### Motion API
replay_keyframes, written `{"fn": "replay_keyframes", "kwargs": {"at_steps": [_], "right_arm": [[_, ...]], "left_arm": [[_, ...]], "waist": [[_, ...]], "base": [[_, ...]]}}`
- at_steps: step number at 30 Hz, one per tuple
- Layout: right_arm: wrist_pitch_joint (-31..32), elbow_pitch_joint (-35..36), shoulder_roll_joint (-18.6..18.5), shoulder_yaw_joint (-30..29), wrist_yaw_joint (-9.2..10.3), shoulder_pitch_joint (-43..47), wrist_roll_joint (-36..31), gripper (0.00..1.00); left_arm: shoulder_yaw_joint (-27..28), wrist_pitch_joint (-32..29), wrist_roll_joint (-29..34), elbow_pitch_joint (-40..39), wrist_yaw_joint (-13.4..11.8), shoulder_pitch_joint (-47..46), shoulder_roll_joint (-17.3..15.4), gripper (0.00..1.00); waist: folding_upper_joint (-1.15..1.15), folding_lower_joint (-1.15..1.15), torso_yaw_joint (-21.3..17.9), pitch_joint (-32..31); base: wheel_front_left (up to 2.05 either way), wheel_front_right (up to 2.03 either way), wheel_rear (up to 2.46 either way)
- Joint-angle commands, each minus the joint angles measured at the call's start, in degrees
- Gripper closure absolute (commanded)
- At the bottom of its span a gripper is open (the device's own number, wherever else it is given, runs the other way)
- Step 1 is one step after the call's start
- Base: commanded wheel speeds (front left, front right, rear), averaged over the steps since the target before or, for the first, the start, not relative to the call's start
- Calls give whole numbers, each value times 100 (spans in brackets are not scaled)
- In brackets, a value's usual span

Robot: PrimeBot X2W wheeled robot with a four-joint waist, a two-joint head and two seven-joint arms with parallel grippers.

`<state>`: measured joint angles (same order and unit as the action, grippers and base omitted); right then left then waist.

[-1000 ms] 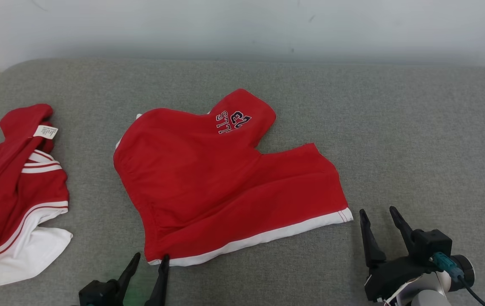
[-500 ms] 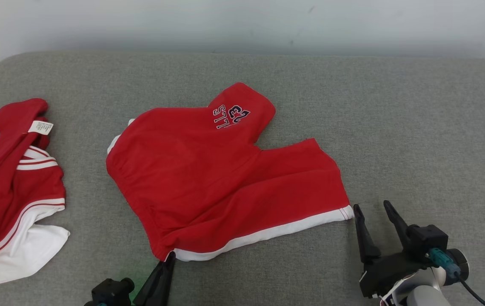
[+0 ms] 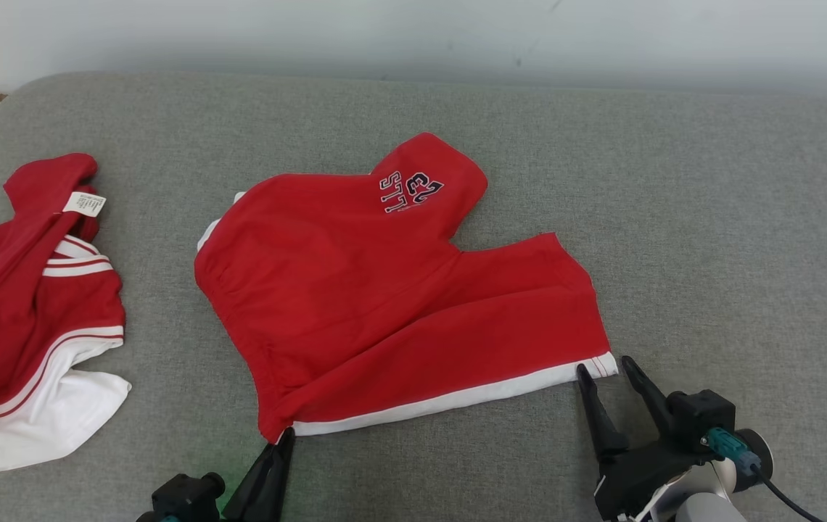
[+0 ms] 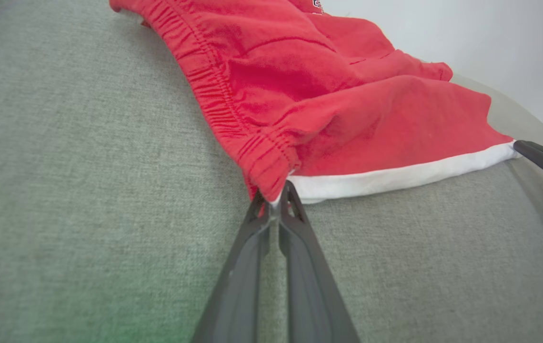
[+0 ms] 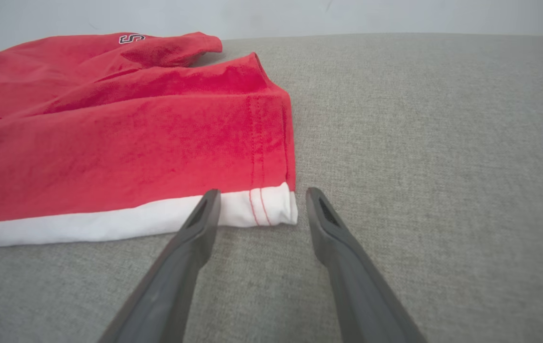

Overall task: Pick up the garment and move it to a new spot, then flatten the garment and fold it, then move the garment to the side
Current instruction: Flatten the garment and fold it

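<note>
Looks mid-flatten: pinches a waistband corner of the garment with the left gripper, straddles the hem corner with the right gripper spread, leaves folding and side-move undone.

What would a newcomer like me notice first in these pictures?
A bright red garment with a white hem lies spread in the middle of the grey cushion, with lettering on its far flap. The left gripper is shut on its near left corner, while the right gripper is open around the near right corner. A second red and white garment lies crumpled at the far left.
</note>
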<state>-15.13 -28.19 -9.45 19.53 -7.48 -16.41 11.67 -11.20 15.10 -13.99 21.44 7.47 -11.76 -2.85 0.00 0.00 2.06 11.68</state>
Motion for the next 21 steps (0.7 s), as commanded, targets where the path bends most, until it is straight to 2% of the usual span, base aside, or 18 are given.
{"fn": "replay_keyframes", "kwargs": {"at_steps": [1, 2, 5, 6, 9, 11, 12, 14, 15, 16, 21], "right_arm": [[-2, -25, -20, 33, -2, -54, 31, 24], [-2, -54, -21, 50, -2, -47, 48, 25], [-2, -134, -25, 105, -2, -78, 72, 40], [-2, -178, -28, 118, -2, -94, 87, 42], [-1, -299, -25, 120, -2, -136, 124, 44], [1, -410, -20, 138, -2, -162, 157, 42], [3, -459, -14, 144, -2, -160, 182, 44], [6, -550, 10, 156, -2, -198, 232, 59], [7, -571, 27, 163, -2, -222, 248, 75], [6, -544, 44, 142, -2, -241, 267, 100], [-2, -67, 72, -122, -2, -218, 367, 100]], "left_arm": [[22, 9, 43, 6, -5, 1, -9, 100], [16, 9, 41, 2, -5, -7, -9, 100], [-2, 9, 28, 0, -5, -20, -9, 100], [-8, 9, 24, 4, -5, -24, -9, 100], [-22, 9, 20, 10, -5, -37, -9, 100], [-38, 9, 26, 11, -5, -53, -9, 100], [-41, 9, 31, 11, -5, -67, -9, 100], [-54, 9, 43, 1, -5, -98, -8, 100], [-61, 9, 58, -10, -5, -109, -8, 100], [-60, 9, 52, -22, -5, -118, -9, 100], [-117, 9, 19, -93, -5, -141, -60, 100]], "waist": [[0, 0, 11, 7], [0, 0, 16, 11], [0, 0, 30, 15], [0, 0, 33, 17], [0, 0, 40, 22], [0, 0, 54, 24], [0, 0, 62, 27], [0, 0, 75, 24], [0, 0, 79, 18], [0, 0, 79, -2], [0, 0, 40, -229]], "base": [[0, 0, 0], [0, 0, 0], [0, 0, 0], [0, 0, 0], [0, 0, 0], [0, 0, 0], [0, 0, 0], [0, 0, 0], [0, 0, 0], [0, 0, 0], [0, 0, 0]]}}
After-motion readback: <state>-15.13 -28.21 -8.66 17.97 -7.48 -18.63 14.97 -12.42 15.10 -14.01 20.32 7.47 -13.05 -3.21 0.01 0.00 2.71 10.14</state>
